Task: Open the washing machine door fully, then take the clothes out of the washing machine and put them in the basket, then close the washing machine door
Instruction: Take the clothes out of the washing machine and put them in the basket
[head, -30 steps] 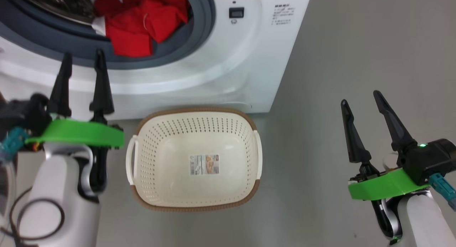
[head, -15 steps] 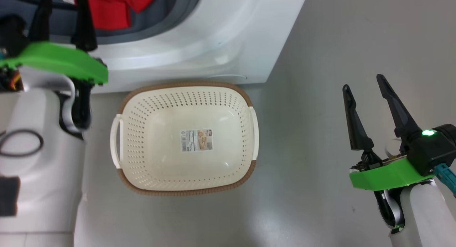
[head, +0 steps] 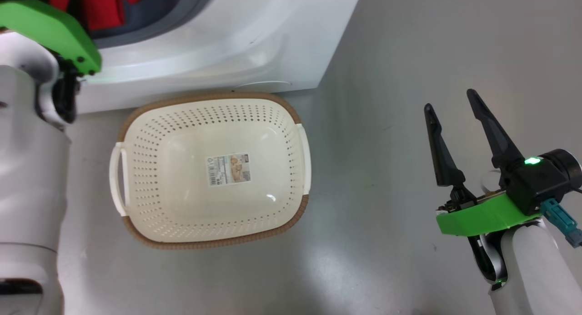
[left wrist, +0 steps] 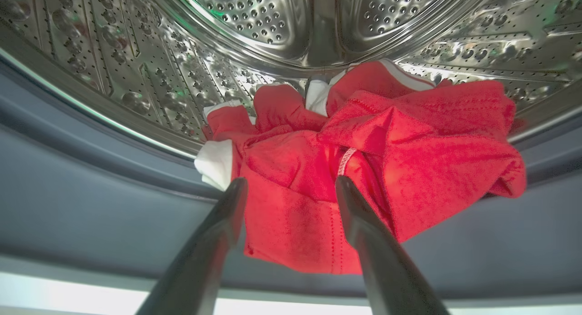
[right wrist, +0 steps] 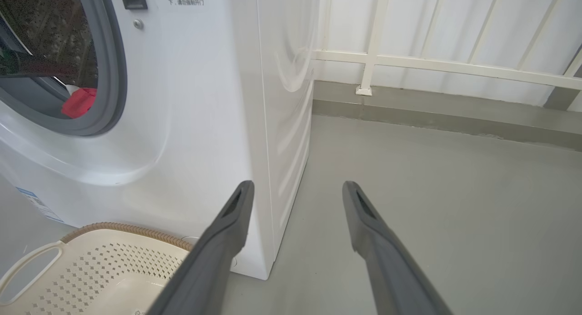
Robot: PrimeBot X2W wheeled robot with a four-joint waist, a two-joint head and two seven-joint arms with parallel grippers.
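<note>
Head view, basket (head: 205, 97): on the grey floor (head: 386, 178), just before the washing machine (head: 218, 37); paper label (head: 228, 168) on its bottom.
Head view, right gripper (head: 449, 99): fingers spread wide, over the floor, well apart from the basket.
Left wrist view, left gripper (left wrist: 291, 181): fingers wide apart, tips flanking the lower fold of the clothes (left wrist: 409, 165); contact unclear.
Left wrist view, clothes: heaped at the front edge of the drum (left wrist: 254, 15), spilling over the grey rubber ring (left wrist: 91, 206).
Right wrist view, right gripper: open, aimed at the floor beside the machine's front corner.
</note>
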